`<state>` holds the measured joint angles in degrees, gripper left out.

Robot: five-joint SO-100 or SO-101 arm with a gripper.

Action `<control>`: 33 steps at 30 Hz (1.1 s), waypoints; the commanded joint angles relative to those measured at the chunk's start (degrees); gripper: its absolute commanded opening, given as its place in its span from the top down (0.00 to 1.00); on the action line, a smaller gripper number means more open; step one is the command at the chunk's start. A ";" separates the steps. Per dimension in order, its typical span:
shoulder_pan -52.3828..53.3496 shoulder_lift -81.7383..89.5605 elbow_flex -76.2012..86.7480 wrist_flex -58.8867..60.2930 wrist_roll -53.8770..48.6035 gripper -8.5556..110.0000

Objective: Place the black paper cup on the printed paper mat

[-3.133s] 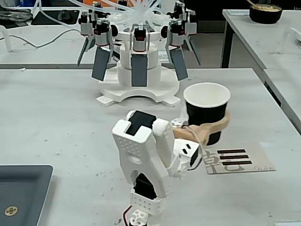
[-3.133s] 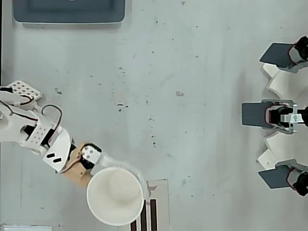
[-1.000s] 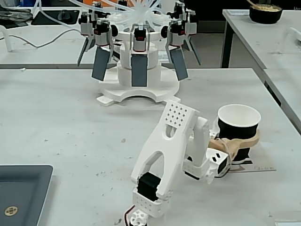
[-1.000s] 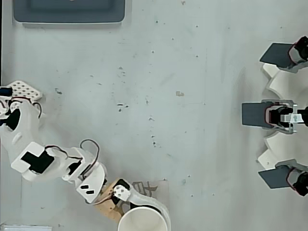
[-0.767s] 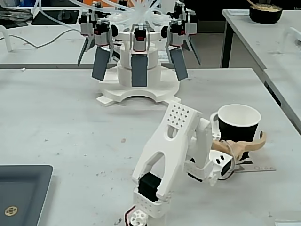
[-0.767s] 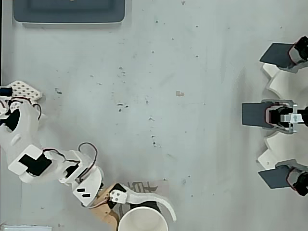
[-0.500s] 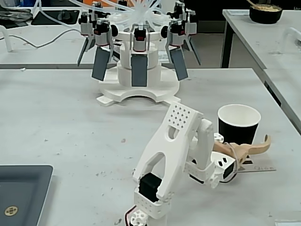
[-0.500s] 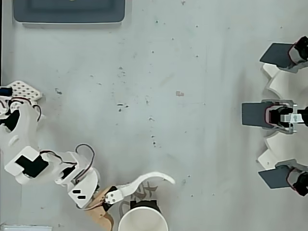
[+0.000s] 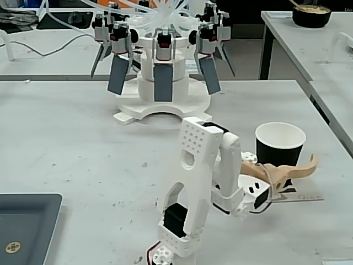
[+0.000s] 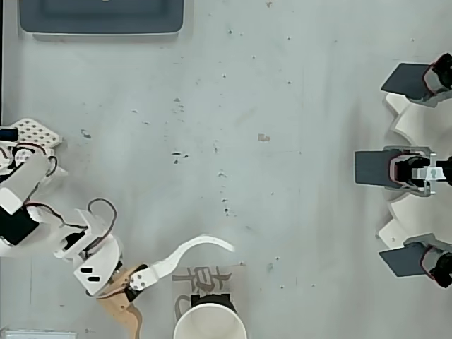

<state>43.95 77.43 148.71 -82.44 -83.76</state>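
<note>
Where the printed paper mat [image 10: 209, 277] ends, black paper cup [image 9: 279, 145] upright, gripper [image 10: 185, 288] apart

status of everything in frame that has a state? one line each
black paper cup: upright, empty, standing on the mat, not held.
printed paper mat: flat on the table, partly under the cup.
gripper: open, beside the cup, clear of it.
dark grey tray: flat on the table, cut off by the frame.

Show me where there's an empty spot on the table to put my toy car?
The biggest bare patch is mid-table, between the dark grey tray and the white machine. It is crowded near the black paper cup on the printed paper mat, where the open gripper sits close by.
</note>
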 commanded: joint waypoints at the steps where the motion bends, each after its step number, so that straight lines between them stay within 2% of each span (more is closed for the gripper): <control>1: 0.44 7.91 3.08 -1.32 -1.14 0.33; 12: -3.60 22.32 16.00 -2.64 -2.29 0.38; 33: -29.18 35.86 22.15 -2.46 -3.52 0.51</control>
<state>17.40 111.09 170.86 -84.02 -86.75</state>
